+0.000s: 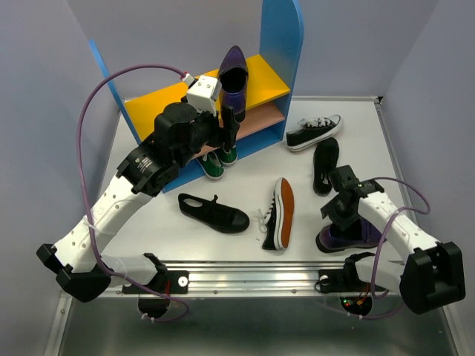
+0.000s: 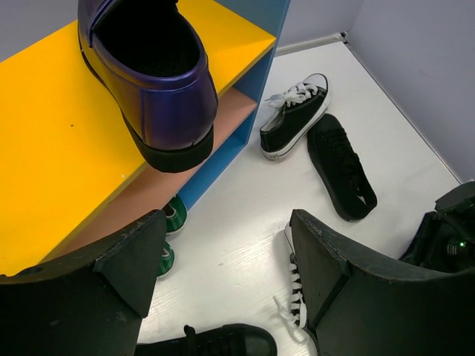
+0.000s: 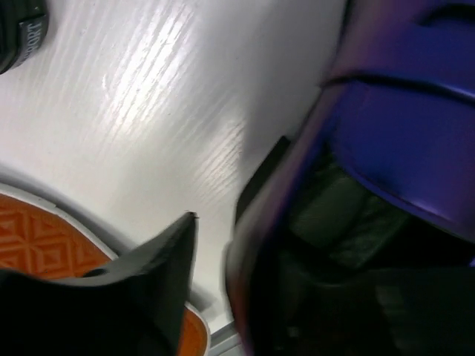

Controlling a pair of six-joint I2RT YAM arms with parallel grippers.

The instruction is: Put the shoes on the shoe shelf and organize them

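Up front, the right gripper (image 1: pixel 339 216) sits over a purple loafer (image 1: pixel 350 237) on the table (image 1: pixel 148 222). Its fingers are partly apart across the shoe's side, and one finger (image 3: pixel 148 282) is not touching it. Farther back, the left gripper (image 2: pixel 226 256) has its fingers spread wide and holds nothing. The shoe shelf (image 1: pixel 282 44) has the other purple loafer (image 2: pixel 152 81) on its yellow top board. Two green sneakers (image 1: pixel 214 165) poke out from under its tan board.

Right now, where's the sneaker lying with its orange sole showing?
In the top view the orange-soled sneaker lies near the front edge of the table, centred, between an all-black shoe on its left and a purple loafer on its right.
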